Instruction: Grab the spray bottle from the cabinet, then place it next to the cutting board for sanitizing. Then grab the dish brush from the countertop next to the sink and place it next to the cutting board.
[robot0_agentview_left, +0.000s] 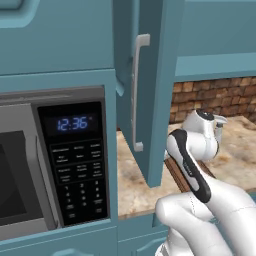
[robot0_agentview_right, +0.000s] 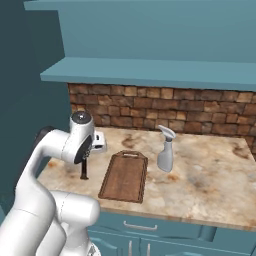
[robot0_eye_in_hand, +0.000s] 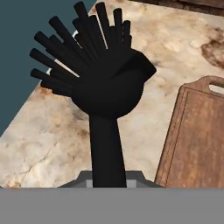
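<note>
I have the dish brush (robot0_eye_in_hand: 105, 105) pinched by its handle in my gripper (robot0_agentview_right: 85, 167), bristle head pointing toward the brick wall, over the marbled counter (robot0_agentview_right: 210, 170). Its long axis runs across my fingers, roughly level. The cutting board (robot0_agentview_right: 125, 177) lies just to my right, long side parallel to the brush's line (loop handle toward the brick wall). The spray bottle (robot0_agentview_right: 165, 150) already stands beside the board's far side. I judge lowering here puts the brush next to the board.
</note>
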